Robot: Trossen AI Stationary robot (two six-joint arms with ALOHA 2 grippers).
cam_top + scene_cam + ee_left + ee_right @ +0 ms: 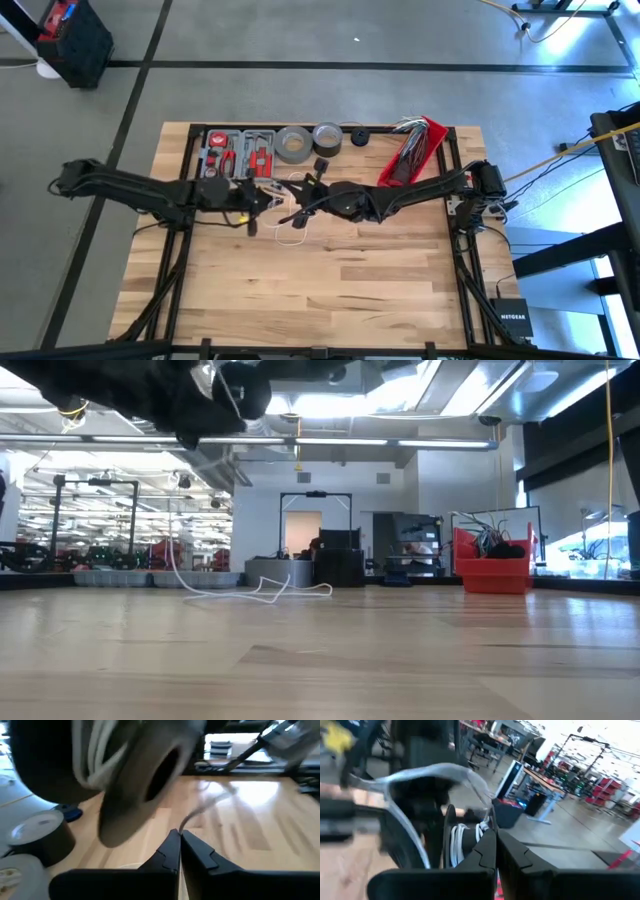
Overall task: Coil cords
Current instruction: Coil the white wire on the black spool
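Both arms meet over the middle of the table (330, 290), nearer its far edge than its near one. The left gripper (268, 200) and the right gripper (300, 208) sit just beside each other, and from above their dark bodies cover much of what lies between them. The thin white cord (262, 592) shows only in parts: in the high view a loop of it lies on the wood just below the 2 grippers, while the rest is lost under the arms. In the low view a strand hangs down from the dark mass overhead and trails in loose curves across the boards, with the grippers themselves cut off at the picture's top.

Left wrist view now: the left gripper's fingers (170, 851) are pressed together, tip to tip, and a pale strand runs out from just past their tips. Whether it is pinched there is hard to tell. A big blurred round body fills the space ahead of them, with white turns of cord wound on it.

Right wrist view: the right gripper's fingers (489, 846) are closed too, and white windings show right beside them, against a dark, blurred shape that hides how the cord is routed.

Along the far edge lie 2 grey tape rolls (293, 144), a grey tool tray (240, 153) and a red bin (412, 150) with wires.
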